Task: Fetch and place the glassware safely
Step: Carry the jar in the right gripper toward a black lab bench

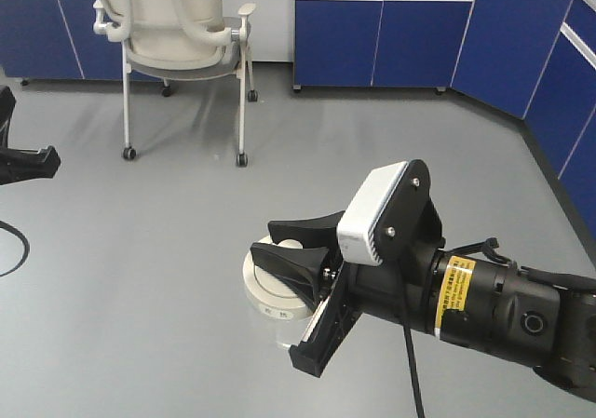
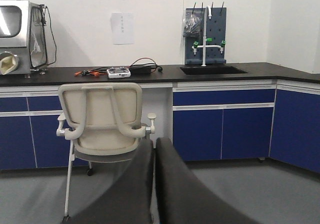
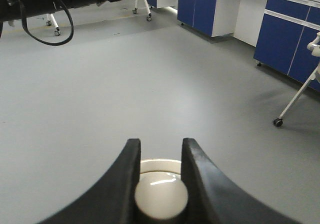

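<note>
The glassware is a small squat clear jar [image 1: 282,328] with a wide cream-white lid [image 1: 264,292] and a round central knob [image 3: 161,196]. My right gripper [image 3: 161,146] is shut on that knob, one black finger on each side, and holds the jar over the grey floor. Only the lid's rim [image 3: 160,164] shows past the knob in the right wrist view; the glass body is hidden there. My left gripper [image 2: 154,143] is shut with nothing between its fingers, pointing at the chair. In the front view it shows at the far left edge [image 1: 42,162].
A cream office chair [image 1: 182,27] on castors stands at the back left. Blue cabinets [image 1: 391,36] line the back and right walls, under a dark counter [image 2: 150,73] with a sink and rack. A black cable loop [image 1: 14,250] hangs at the left.
</note>
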Tool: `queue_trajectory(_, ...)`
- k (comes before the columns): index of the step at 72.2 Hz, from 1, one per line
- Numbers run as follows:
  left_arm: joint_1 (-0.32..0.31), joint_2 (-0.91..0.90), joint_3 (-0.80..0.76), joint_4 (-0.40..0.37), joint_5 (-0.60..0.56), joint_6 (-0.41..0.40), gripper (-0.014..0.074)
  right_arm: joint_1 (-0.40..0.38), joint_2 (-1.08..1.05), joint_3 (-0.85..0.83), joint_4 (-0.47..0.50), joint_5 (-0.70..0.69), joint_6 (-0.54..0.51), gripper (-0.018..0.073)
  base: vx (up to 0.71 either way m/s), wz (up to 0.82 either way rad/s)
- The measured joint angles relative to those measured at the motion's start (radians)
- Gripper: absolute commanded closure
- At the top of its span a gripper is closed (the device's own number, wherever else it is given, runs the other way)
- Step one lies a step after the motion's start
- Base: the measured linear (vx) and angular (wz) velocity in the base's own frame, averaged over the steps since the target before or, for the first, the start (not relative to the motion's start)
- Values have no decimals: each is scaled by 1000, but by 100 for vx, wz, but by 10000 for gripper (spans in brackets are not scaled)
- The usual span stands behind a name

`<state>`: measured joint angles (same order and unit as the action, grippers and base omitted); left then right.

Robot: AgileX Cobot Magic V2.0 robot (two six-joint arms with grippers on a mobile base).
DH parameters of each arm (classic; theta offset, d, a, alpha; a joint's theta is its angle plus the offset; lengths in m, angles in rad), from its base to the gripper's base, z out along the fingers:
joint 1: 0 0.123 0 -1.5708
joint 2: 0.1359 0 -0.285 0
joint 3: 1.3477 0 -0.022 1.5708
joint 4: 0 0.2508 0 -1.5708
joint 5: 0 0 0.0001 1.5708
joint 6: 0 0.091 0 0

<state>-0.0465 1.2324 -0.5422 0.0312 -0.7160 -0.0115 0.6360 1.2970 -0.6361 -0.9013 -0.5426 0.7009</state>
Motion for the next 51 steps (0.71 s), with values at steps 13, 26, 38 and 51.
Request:
queue_trajectory(13, 0, 0, 0, 0, 0, 0, 595, 0, 0, 0, 0, 0, 0, 563, 64, -3)
queue_trajectory(26, 0, 0, 0, 0, 0, 0, 595, 0, 0, 0, 0, 0, 0, 563, 63, -1)
queue_trajectory(38, 0, 0, 0, 0, 0, 0, 595, 0, 0, 0, 0, 0, 0, 563, 62, 2)
queue_trajectory(51, 0, 1, 0, 0, 0, 0, 595, 0, 0, 0, 0, 0, 0, 563, 59, 3)
